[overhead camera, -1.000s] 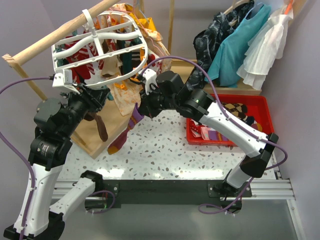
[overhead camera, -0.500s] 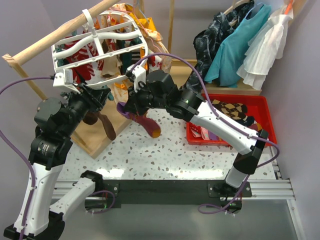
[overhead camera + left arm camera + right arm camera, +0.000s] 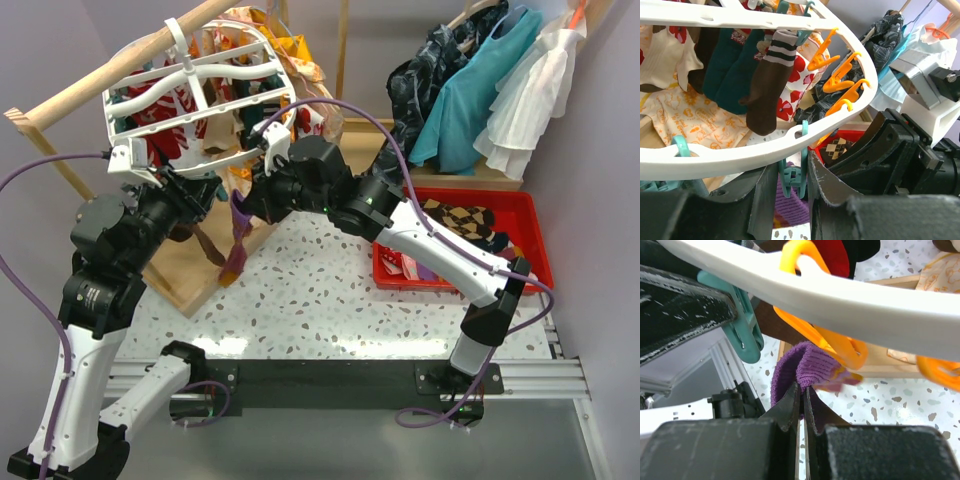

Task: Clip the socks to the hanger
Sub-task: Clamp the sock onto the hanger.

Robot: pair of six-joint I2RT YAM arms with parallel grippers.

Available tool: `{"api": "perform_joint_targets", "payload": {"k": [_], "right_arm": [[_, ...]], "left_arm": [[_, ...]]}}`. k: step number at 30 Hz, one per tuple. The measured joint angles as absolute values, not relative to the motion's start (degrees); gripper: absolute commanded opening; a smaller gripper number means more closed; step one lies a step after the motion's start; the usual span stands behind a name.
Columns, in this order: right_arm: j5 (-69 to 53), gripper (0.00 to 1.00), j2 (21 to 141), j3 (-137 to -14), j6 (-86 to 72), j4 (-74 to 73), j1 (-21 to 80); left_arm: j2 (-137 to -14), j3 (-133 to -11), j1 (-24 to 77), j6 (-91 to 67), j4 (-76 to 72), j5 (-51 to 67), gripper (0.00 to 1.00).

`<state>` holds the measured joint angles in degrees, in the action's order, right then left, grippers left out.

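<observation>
Under the hanger, the right tool pinches a purple sock, the left tool squeezes a clip; slackening early could shut the cuff out.

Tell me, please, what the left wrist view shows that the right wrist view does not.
Only the left wrist view shows dark teal socks clipped up and the red bin with an argyle sock. Only the right wrist view shows the right gripper shut on the purple sock by its cuff. Both show the rim of the white hanger, a teal clip, orange clips and part of that purple sock.
</observation>
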<state>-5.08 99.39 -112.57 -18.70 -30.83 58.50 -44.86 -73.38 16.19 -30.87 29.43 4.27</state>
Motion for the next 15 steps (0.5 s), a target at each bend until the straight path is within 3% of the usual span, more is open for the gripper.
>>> {"api": "perform_joint_targets", "payload": {"k": [15], "right_arm": [[-4.9,0.00,99.4,-113.3,-19.5,-28.7,58.5]], "left_arm": [[-45.2,-72.4,16.2,-30.8,29.3,4.1,0.00]]}}
